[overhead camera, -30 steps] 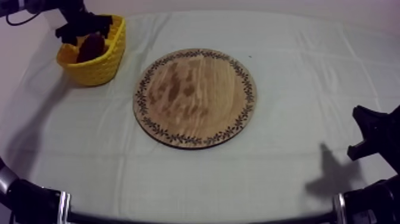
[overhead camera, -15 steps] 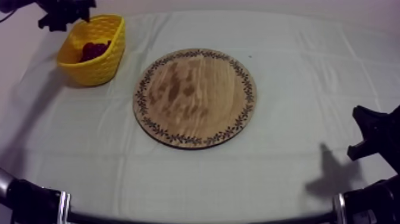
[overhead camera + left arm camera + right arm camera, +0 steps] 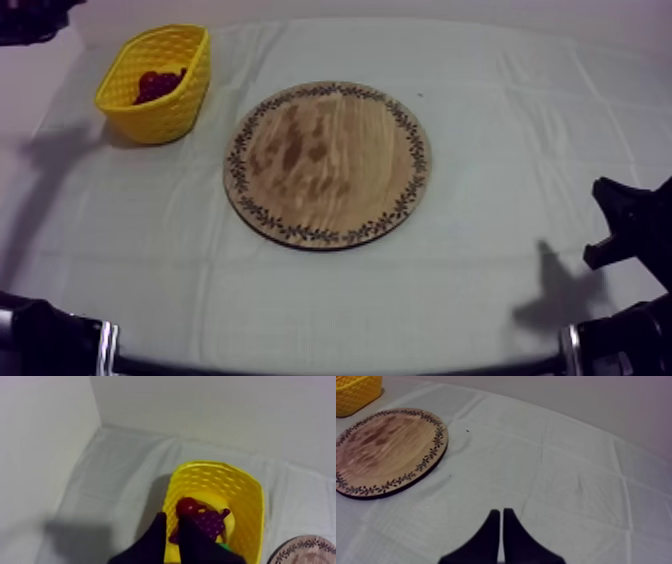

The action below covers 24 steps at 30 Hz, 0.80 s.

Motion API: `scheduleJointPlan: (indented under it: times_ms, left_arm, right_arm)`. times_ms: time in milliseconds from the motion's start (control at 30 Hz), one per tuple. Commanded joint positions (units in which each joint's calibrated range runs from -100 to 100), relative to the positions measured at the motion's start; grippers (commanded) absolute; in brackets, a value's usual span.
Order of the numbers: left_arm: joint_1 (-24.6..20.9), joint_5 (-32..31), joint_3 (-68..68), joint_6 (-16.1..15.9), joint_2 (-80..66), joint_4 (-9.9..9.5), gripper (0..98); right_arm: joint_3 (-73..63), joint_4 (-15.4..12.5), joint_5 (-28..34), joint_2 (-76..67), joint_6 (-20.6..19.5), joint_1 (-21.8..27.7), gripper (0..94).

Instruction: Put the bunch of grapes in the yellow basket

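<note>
The bunch of grapes (image 3: 210, 524), purple, lies inside the yellow basket (image 3: 250, 501), with a small red fruit (image 3: 187, 506) against it. From above, the grapes (image 3: 155, 84) show as a dark red mass in the basket (image 3: 175, 110) at the table's back left. My left gripper (image 3: 172, 521) hovers high to the left of the basket, fingers together, holding nothing. My left arm (image 3: 30, 15) is a dark shape beyond the table's back left corner. The round wooden board (image 3: 328, 163) in the middle is bare. My right gripper (image 3: 501, 512) is shut over bare cloth, right of the board (image 3: 383, 451).
A bit of green (image 3: 225, 547) and something yellow (image 3: 229, 520) also lie in the basket. My right arm (image 3: 630, 225) rests low at the table's right edge. Bare cloth surrounds the board.
My left gripper has risen from the basket and pulled back to the far left, closing its fingers. The grapes stay in the basket. The right arm has not moved.
</note>
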Motion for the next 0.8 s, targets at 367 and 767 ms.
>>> scheduleJointPlan:
  times_ms: [367,767]
  left_arm:
    - [-1.5,-7.27,29.54,-6.93,-44.64,7.74,4.9]
    - [-3.18,-11.62,59.33,-16.95,-67.39,16.82,4.2]
  right_arm:
    - [-0.03,0.01,0.0,-0.01,0.03,0.02,0.4]
    - [-0.03,0.01,0.0,-0.01,0.01,0.02,0.4]
